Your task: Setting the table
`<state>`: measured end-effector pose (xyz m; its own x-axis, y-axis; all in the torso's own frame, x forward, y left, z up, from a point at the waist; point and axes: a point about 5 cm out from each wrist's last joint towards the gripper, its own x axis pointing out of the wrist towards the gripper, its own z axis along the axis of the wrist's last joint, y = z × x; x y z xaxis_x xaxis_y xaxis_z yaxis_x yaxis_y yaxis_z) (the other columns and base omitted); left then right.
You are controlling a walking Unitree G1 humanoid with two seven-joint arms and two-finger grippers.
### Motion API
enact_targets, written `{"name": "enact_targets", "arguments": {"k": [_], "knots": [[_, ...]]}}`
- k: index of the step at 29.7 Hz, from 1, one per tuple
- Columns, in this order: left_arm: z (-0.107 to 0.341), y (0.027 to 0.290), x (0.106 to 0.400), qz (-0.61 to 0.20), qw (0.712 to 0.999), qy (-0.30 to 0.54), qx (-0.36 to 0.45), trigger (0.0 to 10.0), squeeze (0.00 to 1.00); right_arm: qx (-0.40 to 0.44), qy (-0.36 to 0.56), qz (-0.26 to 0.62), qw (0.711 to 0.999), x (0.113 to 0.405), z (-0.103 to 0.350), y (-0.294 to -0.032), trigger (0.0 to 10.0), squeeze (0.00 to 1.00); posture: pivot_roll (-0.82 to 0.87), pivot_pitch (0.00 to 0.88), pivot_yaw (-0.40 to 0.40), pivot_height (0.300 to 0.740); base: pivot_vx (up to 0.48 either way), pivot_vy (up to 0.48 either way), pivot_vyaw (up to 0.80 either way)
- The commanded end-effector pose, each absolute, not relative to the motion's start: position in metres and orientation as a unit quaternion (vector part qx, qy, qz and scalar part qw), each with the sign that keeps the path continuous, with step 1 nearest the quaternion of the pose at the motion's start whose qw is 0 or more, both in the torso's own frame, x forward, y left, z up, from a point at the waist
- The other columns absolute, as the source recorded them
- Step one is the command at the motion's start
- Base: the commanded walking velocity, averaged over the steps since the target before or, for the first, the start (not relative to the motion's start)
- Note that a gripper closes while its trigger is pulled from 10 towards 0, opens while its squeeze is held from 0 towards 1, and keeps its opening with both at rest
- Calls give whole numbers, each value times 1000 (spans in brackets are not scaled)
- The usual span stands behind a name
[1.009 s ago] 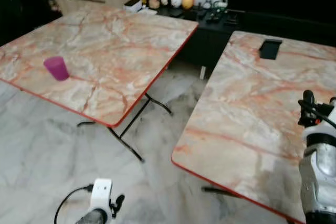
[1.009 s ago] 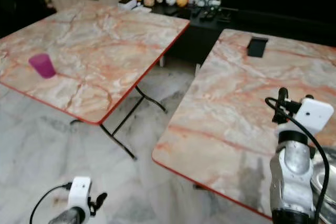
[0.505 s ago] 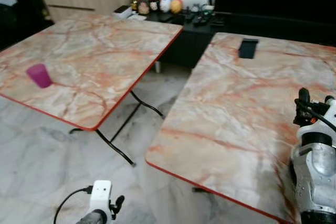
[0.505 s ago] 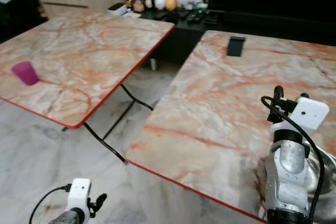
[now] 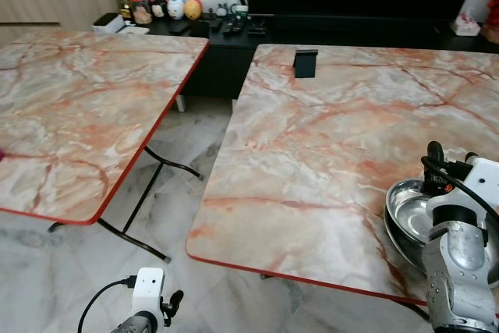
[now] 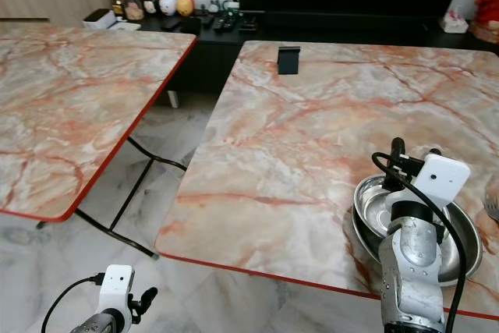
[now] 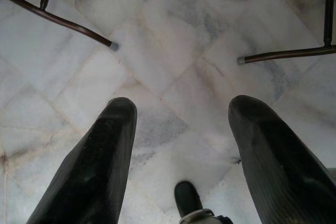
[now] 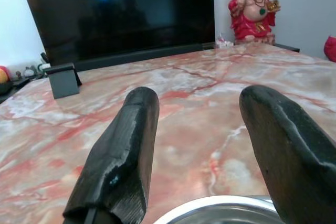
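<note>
Head camera first: two marble-topped tables with red edges stand side by side, the left table (image 5: 78,115) across a strip of pale floor from the right table (image 5: 343,146). On the right table, close to its near right corner, sits a steel bowl (image 6: 374,208), shiny and round, and the right gripper (image 6: 413,157) is raised just over the bowl's near side, its silver arm rising from below with a white camera block at the wrist. A small black stand (image 5: 305,62) sits upright near the far edge of that same table. Beyond the tables runs a dark low cabinet (image 5: 226,33) with little round figurines and remotes on top, and a big black screen behind it. Down low, the left gripper (image 5: 173,302) hangs idle over the floor. Over to the left wrist camera: two black fingers (image 7: 100,166) spread well apart with nothing between them, white marble floor tiles (image 7: 173,77) underneath and thin black table legs crossing the tiles. Now the right wrist camera: its fingers (image 8: 123,156) also stand wide apart, empty, with the bowl's bright rim just beneath them and a red laughing figurine (image 8: 254,9) beside the dark screen.
</note>
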<state>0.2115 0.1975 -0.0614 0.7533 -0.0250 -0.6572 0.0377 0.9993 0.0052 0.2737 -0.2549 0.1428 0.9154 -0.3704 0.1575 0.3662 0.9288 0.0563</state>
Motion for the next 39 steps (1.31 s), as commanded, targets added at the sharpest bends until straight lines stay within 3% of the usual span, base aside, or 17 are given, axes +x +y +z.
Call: {"name": "enact_targets", "arguments": {"k": [1, 14, 28, 31, 39], "knots": [[-63, 201, 208, -12, 933, 359, 8, 10000, 0, 17, -82, -178, 980, 272, 145, -246, 10000, 0, -72, 0, 49, 740, 0, 0, -738], [-64, 199, 208, -14, 932, 363, 8, 10000, 0, 28, -76, -172, 982, 269, 145, -236, 10000, 0, -75, 0, 49, 740, 0, 0, -686], [-65, 200, 206, -15, 930, 368, 11, 10000, 0, 19, -55, -188, 980, 264, 142, -239, 10000, 0, -76, 0, 49, 740, 0, 0, 0], [-65, 200, 207, -17, 930, 367, 11, 10000, 0, 48, 12, -252, 967, 256, 129, -254, 10000, 0, -76, 0, 49, 740, 0, 0, 0], [-64, 199, 208, -19, 930, 366, 12, 10000, 0, 85, 25, -259, 962, 256, 136, -266, 10000, 0, -81, 0, 51, 740, 0, 0, 0]]}}
